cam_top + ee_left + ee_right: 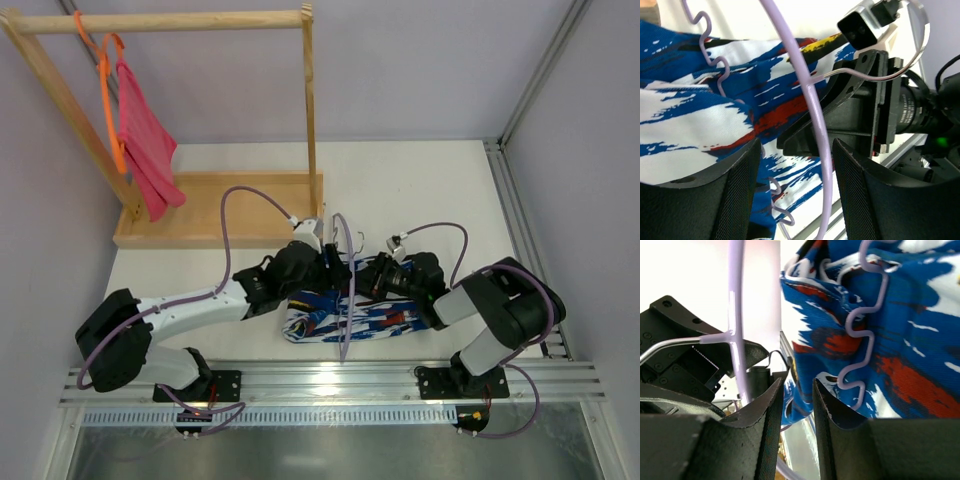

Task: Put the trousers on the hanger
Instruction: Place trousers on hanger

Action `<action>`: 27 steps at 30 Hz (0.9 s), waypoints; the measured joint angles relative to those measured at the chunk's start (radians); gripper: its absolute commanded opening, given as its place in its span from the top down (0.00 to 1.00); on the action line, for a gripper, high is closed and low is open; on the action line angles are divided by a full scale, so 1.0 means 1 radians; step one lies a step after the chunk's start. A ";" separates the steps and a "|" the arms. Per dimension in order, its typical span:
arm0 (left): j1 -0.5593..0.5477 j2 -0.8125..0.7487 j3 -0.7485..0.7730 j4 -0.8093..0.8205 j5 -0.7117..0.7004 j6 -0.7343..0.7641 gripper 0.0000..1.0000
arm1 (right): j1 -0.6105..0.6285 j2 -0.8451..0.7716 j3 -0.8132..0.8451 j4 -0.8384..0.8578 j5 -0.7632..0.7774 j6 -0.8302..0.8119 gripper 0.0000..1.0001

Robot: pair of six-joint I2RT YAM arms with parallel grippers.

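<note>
The trousers (330, 325) lie bunched in a low heap on the worktop (430, 190), near its front edge and between the two arms. The heap's long axis runs left to right. The cloth is soft, woven and creased, in a busy print of blue, white, red and black.

The hanger (348, 300) crosses the heap the other way, front to back, so the two make a rough cross. It is thin pale lavender plastic with a smooth rounded bar, a wavy notched arm and a bare metal hook. In the left wrist view a fold of cloth covers the middle of the notched arm, which shows above and below it. I judge that part of the trousers is already over that arm.

The left fingers (740, 200) stand well apart and straddle the smooth bar, which runs down through the gap close to one finger. They clamp nothing that I can see. The right fingers (760, 435) sit close together, with only a narrow slot between the ribbed black pads. The bar passes just beside them and the cloth lies just beyond, but I cannot tell whether anything is pinched. Both arms reach the crossing, and the left looks better placed on the bar.

Behind stands a wooden rack (190, 20) with an orange hanger (105, 100) and a pink-red cloth (145, 150).
</note>
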 measured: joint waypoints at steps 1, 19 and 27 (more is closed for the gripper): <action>-0.001 0.000 -0.006 0.000 -0.002 0.000 0.40 | 0.004 -0.004 0.000 -0.016 0.008 -0.003 0.67; -0.023 -0.051 -0.064 0.037 -0.019 0.018 0.37 | 0.088 -0.167 0.077 -0.333 0.141 -0.109 0.68; -0.023 -0.035 -0.070 0.037 -0.033 0.011 0.37 | 0.124 -0.168 0.077 -0.388 0.208 -0.111 0.68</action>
